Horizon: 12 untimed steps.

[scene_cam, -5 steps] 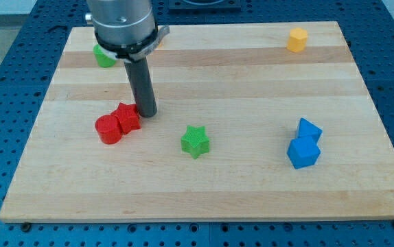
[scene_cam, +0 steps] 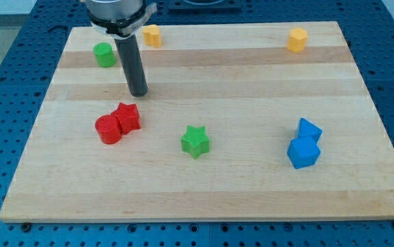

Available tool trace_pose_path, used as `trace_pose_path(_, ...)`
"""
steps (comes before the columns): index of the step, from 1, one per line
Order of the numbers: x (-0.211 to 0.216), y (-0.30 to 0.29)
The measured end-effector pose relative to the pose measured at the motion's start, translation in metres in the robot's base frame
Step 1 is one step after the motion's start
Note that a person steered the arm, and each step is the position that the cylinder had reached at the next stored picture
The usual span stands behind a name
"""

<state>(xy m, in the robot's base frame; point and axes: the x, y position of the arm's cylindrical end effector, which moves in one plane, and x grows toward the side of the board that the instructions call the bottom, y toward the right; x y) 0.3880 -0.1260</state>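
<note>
My tip rests on the wooden board in the view's upper left, a short way above the red star-like block, with a small gap between them. A red cylinder touches that red block on its left side. A green cylinder stands up and to the left of the tip. A yellow block sits near the top edge, just right of the rod. A green star lies down and to the right of the tip.
Two blue blocks sit together at the right: one above, a cube below. A yellow hexagonal block lies at the top right. The board is ringed by a blue perforated table.
The tip has moved up the view and slightly left, away from the red block it was beside. The green cylinder and a yellow block near the top edge now show fully.
</note>
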Motion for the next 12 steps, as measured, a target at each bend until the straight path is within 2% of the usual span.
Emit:
trace_pose_path(4,0.016,-0.062)
trace_pose_path(7,0.02,-0.162)
trace_pose_path(8,0.015,-0.178)
trace_pose_path(12,-0.004,-0.179)
